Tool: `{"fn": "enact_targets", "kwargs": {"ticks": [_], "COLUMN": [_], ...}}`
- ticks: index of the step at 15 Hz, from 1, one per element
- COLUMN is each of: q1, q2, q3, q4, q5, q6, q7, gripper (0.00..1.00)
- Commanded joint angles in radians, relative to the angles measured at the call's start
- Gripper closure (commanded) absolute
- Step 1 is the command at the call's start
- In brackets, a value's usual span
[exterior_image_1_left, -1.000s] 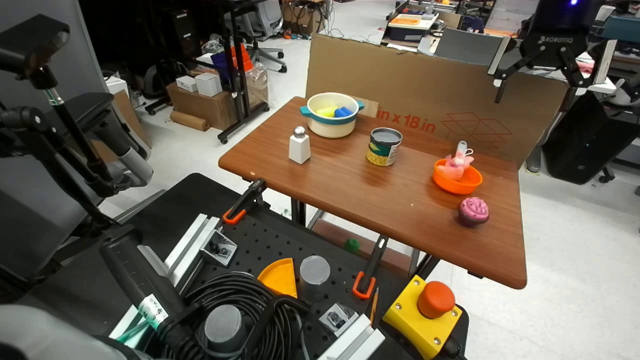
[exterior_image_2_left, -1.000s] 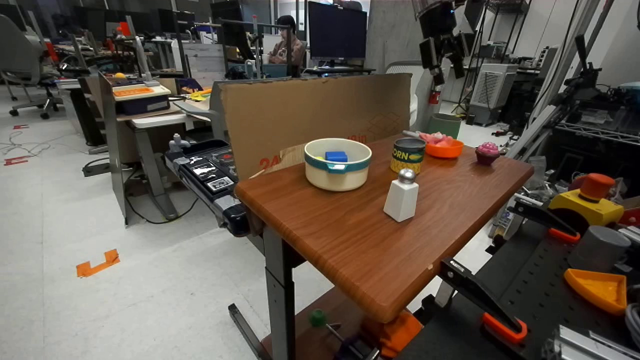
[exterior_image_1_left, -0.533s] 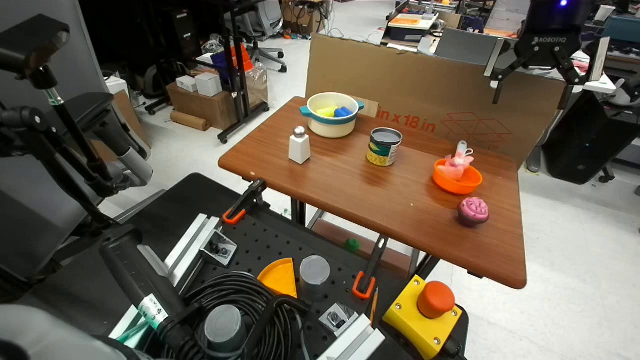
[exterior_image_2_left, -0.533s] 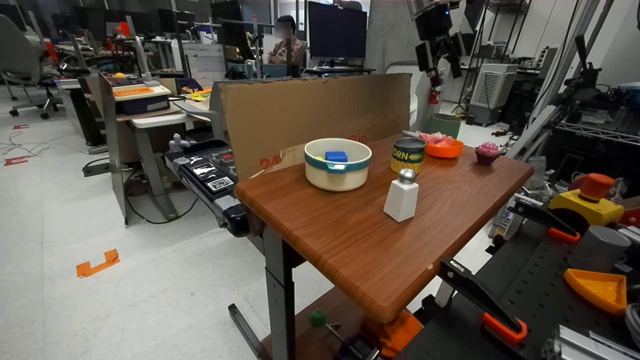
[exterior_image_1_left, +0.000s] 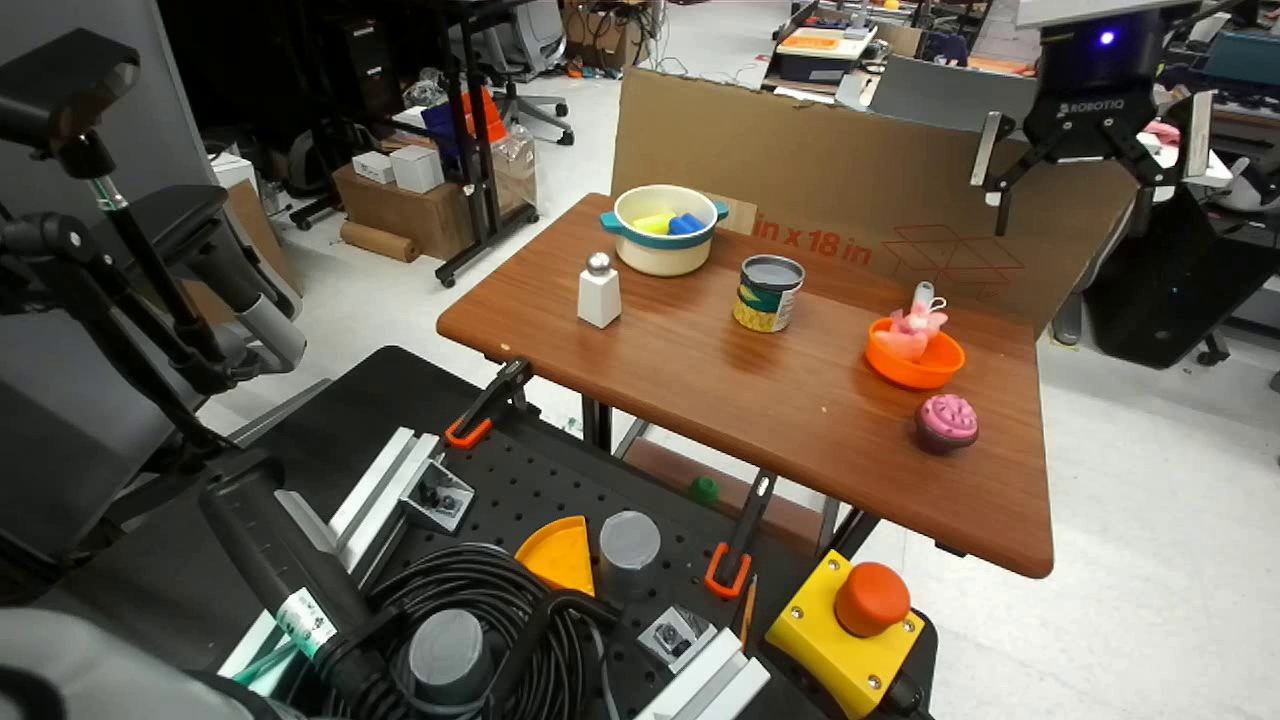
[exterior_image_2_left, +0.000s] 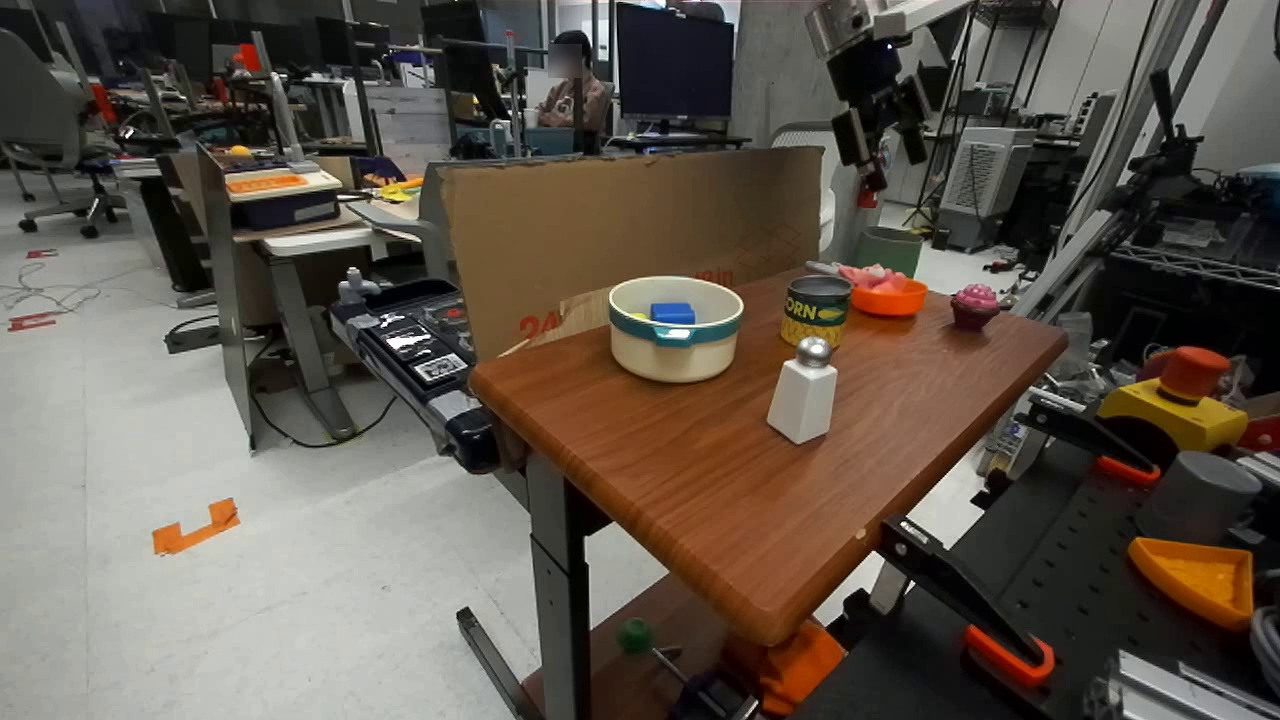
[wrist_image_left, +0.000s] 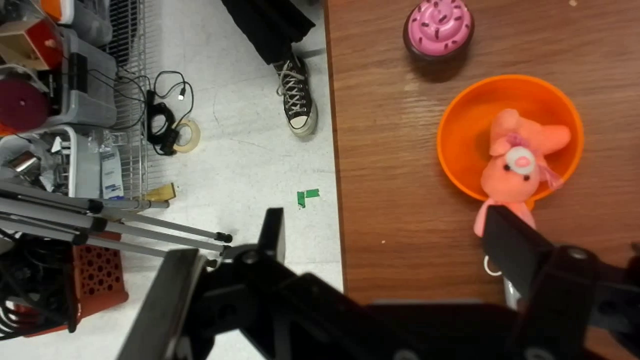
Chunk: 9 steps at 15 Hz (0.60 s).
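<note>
My gripper (exterior_image_1_left: 1073, 215) is open and empty, high above the table's far right end; it also shows in an exterior view (exterior_image_2_left: 895, 168) and the wrist view (wrist_image_left: 385, 217). Nearest below is an orange bowl (wrist_image_left: 460, 135) with a pink toy animal (wrist_image_left: 510, 180) leaning in it. One finger hides part of the toy and its grey handle in the wrist view. A pink-topped cupcake (wrist_image_left: 440, 30) sits beside the bowl. A corn can (exterior_image_1_left: 768, 300), a white shaker (exterior_image_1_left: 600, 298) and a cream pot (exterior_image_1_left: 662, 258) holding blue (exterior_image_1_left: 685, 224) and yellow (exterior_image_1_left: 654, 223) pieces stand farther along.
A cardboard sheet (exterior_image_1_left: 800, 170) stands along the table's back edge. Clamps (exterior_image_1_left: 740, 540) hold the wooden table (exterior_image_1_left: 700, 380) to a black base with a yellow emergency-stop box (exterior_image_1_left: 845, 630). A person's foot (wrist_image_left: 298, 100) is on the floor by the table end.
My gripper has shifted slightly left and then lower in an exterior view, and tilted a little, with more of the arm in sight. It stays open. The things on the table have not moved.
</note>
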Motion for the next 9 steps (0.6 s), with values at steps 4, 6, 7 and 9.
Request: {"fn": "enact_targets", "kwargs": {"ticks": [4, 6, 7, 9], "q1": [0.053, 0.056, 0.055, 0.053], "q2": [0.02, 0.02, 0.017, 0.007], "q3": [-0.041, -0.039, -0.036, -0.028], "q4": [-0.027, -0.034, -0.04, -0.054], "q5": [-0.071, -0.077, -0.078, -0.075], "q6": [0.018, 0.024, 0.03, 0.045], "q7": [0.061, 0.055, 0.046, 0.027], "gripper": [0.0, 0.0, 0.0, 0.0]}}
